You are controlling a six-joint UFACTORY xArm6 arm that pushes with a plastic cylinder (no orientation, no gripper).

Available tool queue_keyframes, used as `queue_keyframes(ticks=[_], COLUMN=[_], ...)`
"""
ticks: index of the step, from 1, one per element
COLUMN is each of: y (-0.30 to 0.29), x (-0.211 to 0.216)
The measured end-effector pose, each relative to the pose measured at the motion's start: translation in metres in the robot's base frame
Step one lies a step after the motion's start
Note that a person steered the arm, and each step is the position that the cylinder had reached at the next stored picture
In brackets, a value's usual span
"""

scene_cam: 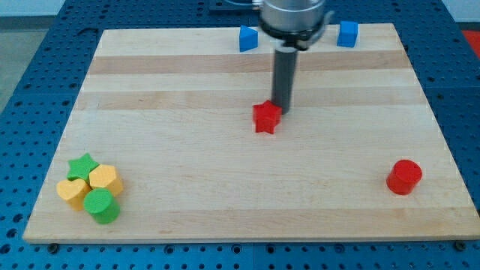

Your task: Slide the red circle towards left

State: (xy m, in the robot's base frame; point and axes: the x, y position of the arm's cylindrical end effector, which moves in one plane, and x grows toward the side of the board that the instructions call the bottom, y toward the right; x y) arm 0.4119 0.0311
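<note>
The red circle (404, 177), a short cylinder, stands near the view's bottom right of the wooden board (187, 82). My tip (283, 109) is at the board's middle, touching the upper right of a red star block (266, 118). The tip is far up and to the left of the red circle.
A blue block (248, 39) and a blue cube (347, 34) sit at the view's top edge. At the bottom left cluster a green star (83, 165), a yellow heart (73, 192), a yellow hexagon (106, 180) and a green circle (101, 205).
</note>
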Motion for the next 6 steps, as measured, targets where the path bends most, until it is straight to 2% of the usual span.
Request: queue_keyframes(ticks=[1,2,3,4,5,6], y=[0.026,0.104,0.180,0.221,0.215,0.186], x=[0.000,0.001,0.035,0.088,0.136,0.148])
